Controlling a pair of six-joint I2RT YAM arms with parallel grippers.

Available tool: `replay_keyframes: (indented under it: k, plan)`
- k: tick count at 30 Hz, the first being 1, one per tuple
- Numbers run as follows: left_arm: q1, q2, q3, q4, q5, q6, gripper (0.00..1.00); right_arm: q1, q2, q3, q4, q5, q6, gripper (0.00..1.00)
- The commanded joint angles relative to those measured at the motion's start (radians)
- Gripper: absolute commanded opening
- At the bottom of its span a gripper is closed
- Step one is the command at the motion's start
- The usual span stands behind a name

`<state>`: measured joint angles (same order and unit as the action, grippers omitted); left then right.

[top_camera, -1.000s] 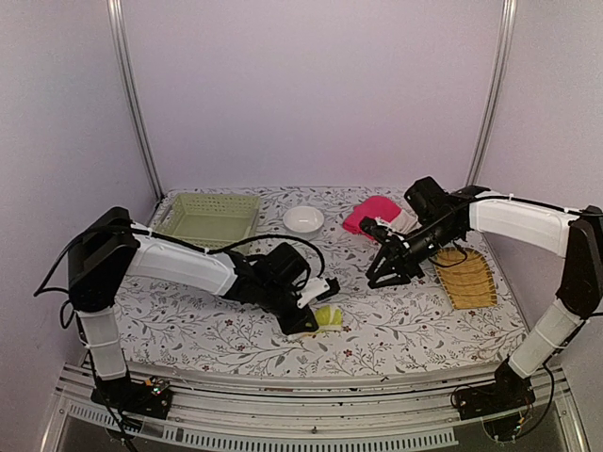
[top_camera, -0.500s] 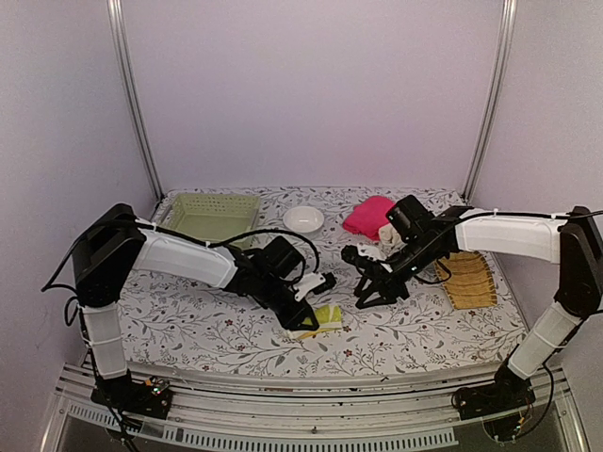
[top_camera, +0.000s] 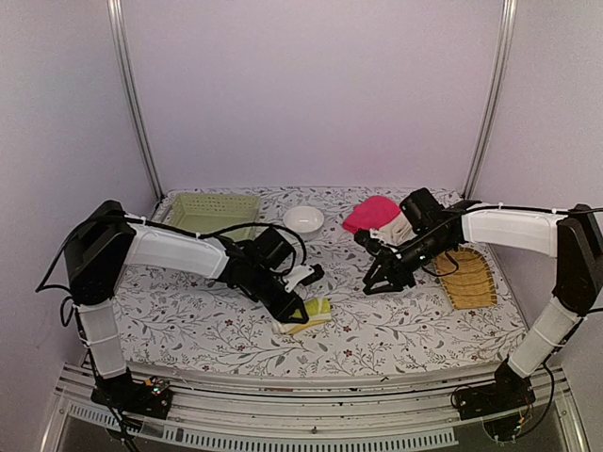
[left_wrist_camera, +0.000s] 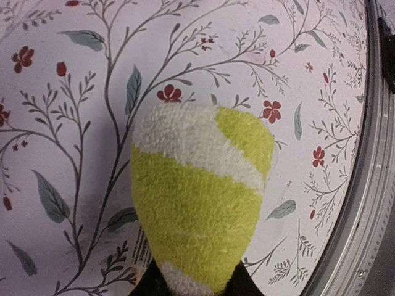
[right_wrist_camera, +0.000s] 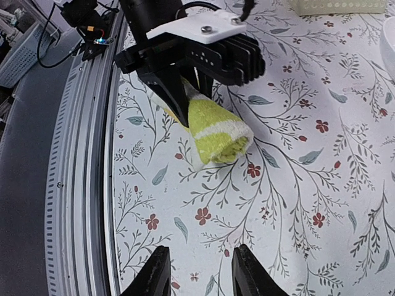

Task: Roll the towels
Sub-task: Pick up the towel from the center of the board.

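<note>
The small yellow-green-and-cream towel (top_camera: 314, 312) lies rolled on the flowered table, near the front. My left gripper (top_camera: 291, 309) is shut on the roll near its middle. In the left wrist view the roll (left_wrist_camera: 197, 203) fills the middle, pinched between the jaws of my left gripper (left_wrist_camera: 194, 285) at the bottom edge. My right gripper (top_camera: 381, 282) is open and empty, to the right of the roll. In the right wrist view the right gripper (right_wrist_camera: 199, 274) is apart from the roll (right_wrist_camera: 216, 131). The pink towel (top_camera: 368, 213) and the cream-white towel (top_camera: 398, 226) lie at the back. The pale blue towel is out of view.
A pale green basket (top_camera: 209, 215) stands at the back left, with a white bowl (top_camera: 303, 218) beside it. A yellow slatted tray (top_camera: 468, 276) lies at the right under the right arm. The table's metal front rail (right_wrist_camera: 80, 154) runs close to the roll.
My left gripper has drawn the roll slightly left and back. My right gripper swung left toward the roll, then pulled back to the right, still open.
</note>
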<state>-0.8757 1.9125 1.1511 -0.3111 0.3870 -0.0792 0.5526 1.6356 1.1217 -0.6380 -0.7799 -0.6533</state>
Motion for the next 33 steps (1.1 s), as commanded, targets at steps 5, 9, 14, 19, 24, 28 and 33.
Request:
replay_keyframes:
  k: [5, 9, 14, 19, 24, 28, 33]
  plan:
    - [0.083, -0.09, 0.048, -0.1, -0.071, -0.034, 0.0, -0.116, -0.047, 0.003, 0.071, -0.02, 0.096, 0.38]
    - [0.122, -0.119, 0.07, -0.109, -0.083, -0.043, 0.0, -0.154, -0.03, -0.002, 0.105, 0.071, 0.14, 0.38]
    - [0.159, -0.143, 0.103, -0.122, -0.107, -0.047, 0.0, -0.184, -0.044, -0.032, 0.138, 0.104, 0.162, 0.39]
    - [0.193, -0.145, 0.165, -0.167, -0.166, -0.039, 0.0, -0.185, -0.052, -0.039, 0.142, 0.105, 0.159, 0.39]
    - [0.233, -0.148, 0.243, -0.223, -0.288, -0.047, 0.0, -0.185, -0.054, -0.042, 0.143, 0.101, 0.156, 0.39]
    - [0.273, -0.153, 0.31, -0.259, -0.381, -0.053, 0.0, -0.184, -0.053, -0.044, 0.143, 0.099, 0.155, 0.39]
    - [0.331, -0.135, 0.395, -0.297, -0.538, -0.06, 0.0, -0.186, -0.049, -0.043, 0.143, 0.1, 0.152, 0.39]
